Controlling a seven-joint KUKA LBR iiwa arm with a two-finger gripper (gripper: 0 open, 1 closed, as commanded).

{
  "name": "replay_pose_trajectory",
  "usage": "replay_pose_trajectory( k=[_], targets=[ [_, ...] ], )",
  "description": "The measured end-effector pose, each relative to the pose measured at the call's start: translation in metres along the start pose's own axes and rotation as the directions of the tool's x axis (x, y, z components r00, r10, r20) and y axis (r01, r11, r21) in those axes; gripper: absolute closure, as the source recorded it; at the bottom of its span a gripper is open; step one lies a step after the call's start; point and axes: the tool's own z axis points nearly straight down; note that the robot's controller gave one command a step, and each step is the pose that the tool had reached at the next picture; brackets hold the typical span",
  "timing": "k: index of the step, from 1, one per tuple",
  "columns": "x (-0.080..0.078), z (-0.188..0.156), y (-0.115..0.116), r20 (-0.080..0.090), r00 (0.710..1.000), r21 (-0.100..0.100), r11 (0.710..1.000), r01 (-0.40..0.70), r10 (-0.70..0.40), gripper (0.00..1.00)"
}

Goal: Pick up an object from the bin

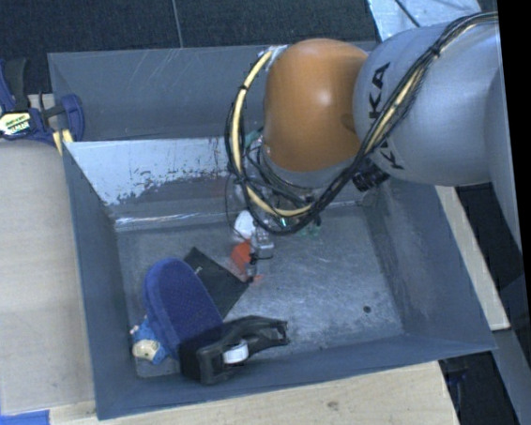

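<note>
Grey bin (349, 288) — blue pouch (181, 302), black plastic tool (237, 344), pincer (252, 255) beside them

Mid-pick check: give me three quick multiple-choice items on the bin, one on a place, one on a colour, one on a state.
1. Where in the bin does the blue oval thing lie?
A. the view's upper right
B. the view's lower left
C. dead centre

2. What colour is the small piece beside the gripper?
A. orange-red
B. green
C. purple

3. How is the black tool placed?
A. lifted clear of the bin
B. hanging on the rim
C. lying on the floor

Key:
1 B: it sits by the left wall, toward the near side.
2 A: it shows orange-red against the grey floor.
3 C: it rests along the near wall, at the lower end of the blue oval thing.
</note>
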Motion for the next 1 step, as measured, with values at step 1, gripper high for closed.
replay_pose_trajectory(
  k=[1],
  targets=[
    [-0.0116, 0.1100, 0.0213, 0.002, 0.924, -0.001, 0.924, -0.382, 0.382, 0.00]
  ],
)
